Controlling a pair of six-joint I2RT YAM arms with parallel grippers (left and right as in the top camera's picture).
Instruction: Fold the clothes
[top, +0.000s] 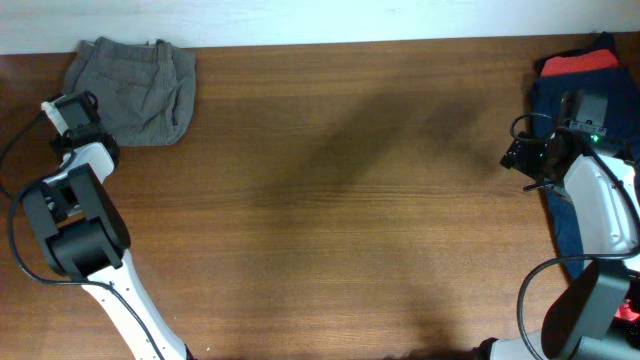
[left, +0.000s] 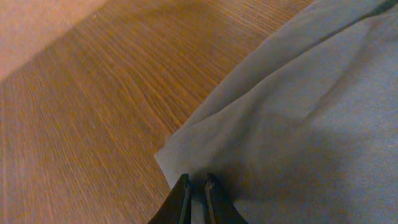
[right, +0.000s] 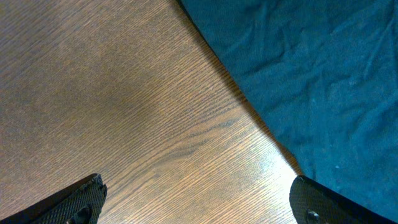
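Reaching up from the bottom left corner of the top view, the left arm (top: 75, 225) bends at a fat black joint and points its left gripper (top: 66, 108) at the lower left edge of the shorts (top: 135, 88). The shorts lie in a soft, folded heap in the upper left of the wooden table (top: 330, 200), close to its far edge. They are grey-green woven cloth with stitched seams and a thick band at the top.

In the left wrist view the two thin black fingers (left: 180, 193) stand very close together, with only a thin slit between them. They sit right at a corner of the cloth, which looks smooth and pale with gentle folds. I cannot tell if any cloth is nipped between them.

The right arm (top: 600, 210) comes up from the bottom right corner and curls over a dark blue garment (top: 552, 95) at the right edge. A red garment (top: 580, 63) peeks out above it. The right gripper (right: 199, 205) is spread wide with nothing in it, one bumpy black finger in each lower corner of its wrist view. It hangs over bare brown wood with fine lines, beside the wrinkled blue cloth.
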